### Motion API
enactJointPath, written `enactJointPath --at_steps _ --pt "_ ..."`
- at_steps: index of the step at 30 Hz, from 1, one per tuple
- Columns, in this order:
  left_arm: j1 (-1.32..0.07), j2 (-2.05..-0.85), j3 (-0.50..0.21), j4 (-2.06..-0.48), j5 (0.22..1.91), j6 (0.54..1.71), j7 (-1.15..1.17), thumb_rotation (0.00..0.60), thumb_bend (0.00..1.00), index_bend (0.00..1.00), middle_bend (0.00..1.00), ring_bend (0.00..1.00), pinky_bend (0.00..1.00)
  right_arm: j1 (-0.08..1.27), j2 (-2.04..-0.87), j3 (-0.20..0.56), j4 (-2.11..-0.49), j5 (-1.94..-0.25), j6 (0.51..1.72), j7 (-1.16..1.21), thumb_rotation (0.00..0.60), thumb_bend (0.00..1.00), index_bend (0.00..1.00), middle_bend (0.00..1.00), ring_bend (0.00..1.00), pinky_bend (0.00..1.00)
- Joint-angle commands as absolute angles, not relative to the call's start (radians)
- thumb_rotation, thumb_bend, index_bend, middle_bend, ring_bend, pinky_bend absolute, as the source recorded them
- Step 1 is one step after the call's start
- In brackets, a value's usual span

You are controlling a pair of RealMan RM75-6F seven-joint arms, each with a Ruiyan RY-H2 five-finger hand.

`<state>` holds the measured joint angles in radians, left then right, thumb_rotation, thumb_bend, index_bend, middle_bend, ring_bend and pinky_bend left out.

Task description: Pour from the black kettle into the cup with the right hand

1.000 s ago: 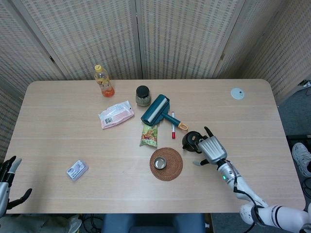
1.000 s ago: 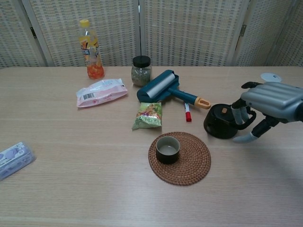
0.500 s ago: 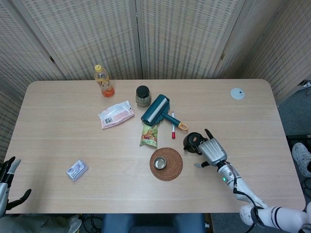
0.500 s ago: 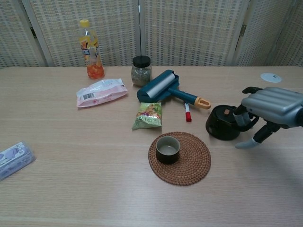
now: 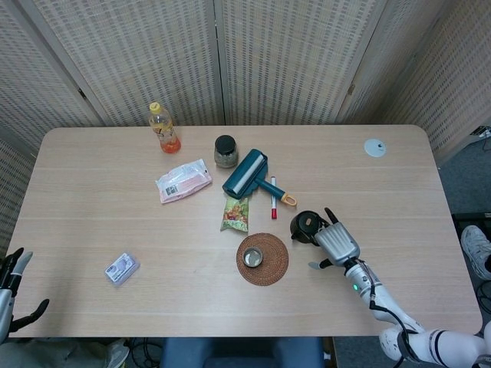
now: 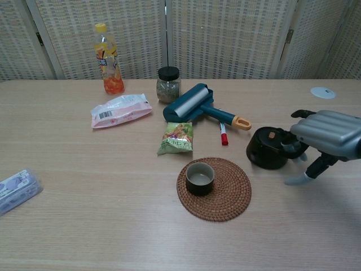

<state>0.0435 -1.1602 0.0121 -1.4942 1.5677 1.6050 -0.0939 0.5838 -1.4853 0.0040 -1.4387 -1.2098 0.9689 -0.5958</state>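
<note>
While upright on counter [image 6: 84,197], black kettle [image 6: 267,148] gripped at handle by right robot hand [image 6: 324,135]. Cup [image 6: 199,178] at kettle's 8 o'clock, on woven coaster [image 6: 234,192]. Left robot hand [image 5: 9,295] off counter, fingers spread, released.

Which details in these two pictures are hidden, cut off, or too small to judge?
- Kettle handle: in both views the right hand covers the side of the black kettle, so the grip cannot be confirmed.
- Cup contents: too dark in chest view, too small in head view.
- Left hand: cut off by the head view's left edge, absent from chest view.
- Small box: cut by the chest view's left edge.
</note>
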Motion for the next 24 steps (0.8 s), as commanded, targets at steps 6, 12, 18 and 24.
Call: enactJointPath --at_steps 6,12,18,24 --pt "0.044 -1.162 0.012 -1.492 1.566 1.603 -0.096 0.6 0.24 0.0 0.0 0.01 0.0 0.571 -1.485 -0.006 -1.433 -1.209 0.977 -0.6 0.289 0.0 0.57 0.56 0.42 0.0" --pt "0.044 -1.162 0.012 -1.492 1.566 1.604 -0.097 0.6 0.24 0.0 0.0 0.01 0.0 0.562 -1.485 -0.011 -1.436 -1.213 0.983 -0.597 0.29 0.0 0.57 0.57 0.42 0.0" --pt "0.046 -1.162 0.012 -1.489 1.566 1.604 -0.1 0.6 0.24 0.0 0.0 0.01 0.0 0.554 -1.492 -0.018 -1.425 -1.216 0.982 -0.591 0.295 0.0 0.59 0.58 0.44 0.0" --pt "0.045 -1.162 0.012 -1.486 1.566 1.604 -0.103 0.6 0.24 0.0 0.0 0.01 0.0 0.548 -1.499 -0.014 -1.414 -1.221 0.987 -0.578 0.318 0.0 0.65 0.62 0.5 0.0"
